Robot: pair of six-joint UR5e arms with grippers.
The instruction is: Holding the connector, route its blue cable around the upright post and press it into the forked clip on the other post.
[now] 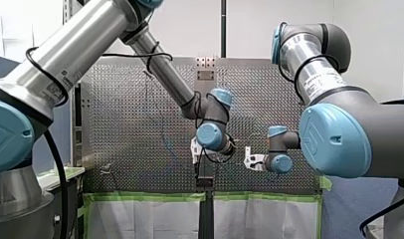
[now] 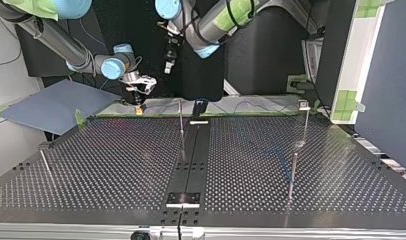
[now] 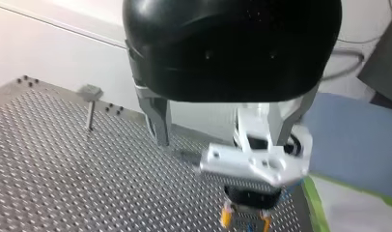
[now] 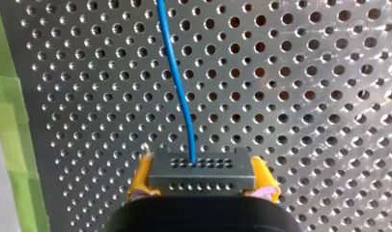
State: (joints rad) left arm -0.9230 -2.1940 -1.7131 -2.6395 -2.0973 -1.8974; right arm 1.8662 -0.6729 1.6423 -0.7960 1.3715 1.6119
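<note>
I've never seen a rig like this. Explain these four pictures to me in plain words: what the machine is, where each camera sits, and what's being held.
These are two robot arms at a table full of holes. The front view looks from behind them: left arm at its left, right arm at its right. The top view faces them from across the table, so sides swap. The other two cameras ride on the wrists. Thin posts stand on the table. The right jaws, with yellow pads, are shut on a black connector; its blue cable trails away over the table. The left jaws are open and hold nothing.
</note>
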